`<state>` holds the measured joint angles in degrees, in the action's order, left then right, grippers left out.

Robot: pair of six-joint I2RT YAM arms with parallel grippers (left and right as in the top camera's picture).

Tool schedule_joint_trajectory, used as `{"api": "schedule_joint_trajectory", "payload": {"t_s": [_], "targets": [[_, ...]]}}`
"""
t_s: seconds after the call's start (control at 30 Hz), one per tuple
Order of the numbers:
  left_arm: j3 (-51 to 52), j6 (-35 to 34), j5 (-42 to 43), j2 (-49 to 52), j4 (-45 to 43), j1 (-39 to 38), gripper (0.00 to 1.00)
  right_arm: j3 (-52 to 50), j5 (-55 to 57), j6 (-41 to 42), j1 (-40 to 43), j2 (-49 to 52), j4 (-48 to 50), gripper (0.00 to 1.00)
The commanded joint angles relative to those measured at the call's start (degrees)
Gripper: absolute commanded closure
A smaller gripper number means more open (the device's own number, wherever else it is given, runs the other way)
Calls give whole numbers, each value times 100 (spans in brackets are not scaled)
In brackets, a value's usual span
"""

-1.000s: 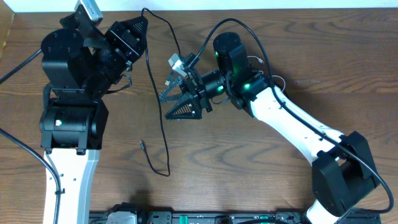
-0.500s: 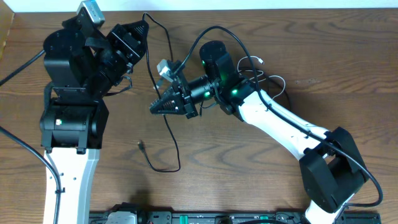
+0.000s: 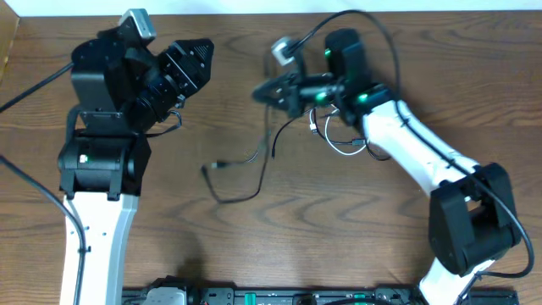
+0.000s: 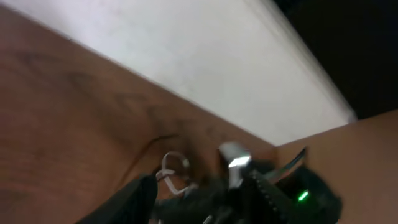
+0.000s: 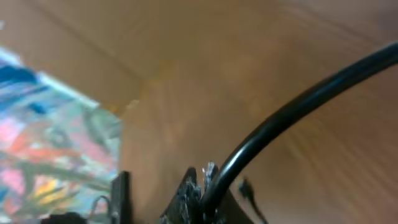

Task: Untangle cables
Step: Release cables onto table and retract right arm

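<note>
My right gripper (image 3: 262, 95) (image 5: 205, 180) points left over the middle back of the table, shut on a thin black cable (image 5: 292, 112). That black cable (image 3: 257, 180) hangs from its tip and curls on the wood down to a small plug (image 3: 213, 167). A white cable (image 3: 339, 146) lies looped with a black one under the right wrist, and the white cable (image 4: 171, 174) shows blurred in the left wrist view. My left gripper (image 3: 193, 63) (image 4: 199, 208) sits raised at the back left, fingers apart, holding nothing.
The table's back edge (image 3: 237, 12) meets a white wall (image 4: 205, 68). A dark equipment rail (image 3: 254, 296) runs along the front edge. The right arm's own thick wire (image 3: 385, 38) arches over its wrist. A colourful blurred surface (image 5: 50, 137) fills the right wrist view's left.
The right gripper shut on the black cable and pulled it right and toward the back. The left gripper opened and let the cable's end go. The cable's loose plug end slid right.
</note>
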<state>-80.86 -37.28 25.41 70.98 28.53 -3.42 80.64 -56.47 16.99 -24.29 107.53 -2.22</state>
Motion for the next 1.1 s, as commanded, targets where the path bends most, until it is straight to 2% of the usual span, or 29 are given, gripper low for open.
{"api": "schedule_joint_trajectory", "payload": {"t_s": [0.0,0.1,0.17,0.33,0.47,0.8,0.93,1.07], "targets": [[-63,173,48,295,240,13,41,800,999,-616,212,-190,-1075,99],[-63,173,48,553,387,13,39,1714,2194,-1276,212,-190,-2406,99],[-63,175,48,793,494,13,39,2396,2782,-1453,221,-190,-2944,99],[-63,538,50,1239,737,13,39,3727,3401,-1318,487,-190,-3362,99],[-63,1019,50,1526,1038,13,39,4494,3659,-1058,1161,-190,-3427,99],[-57,1346,52,1600,1541,-17,39,4599,3661,-1012,3499,20,-3405,99],[-46,1349,50,1600,1552,-282,40,4601,3720,-918,4109,354,-3003,99],[-46,1349,-70,1604,1554,-678,39,4601,4284,-304,4640,824,-2210,99]]}}
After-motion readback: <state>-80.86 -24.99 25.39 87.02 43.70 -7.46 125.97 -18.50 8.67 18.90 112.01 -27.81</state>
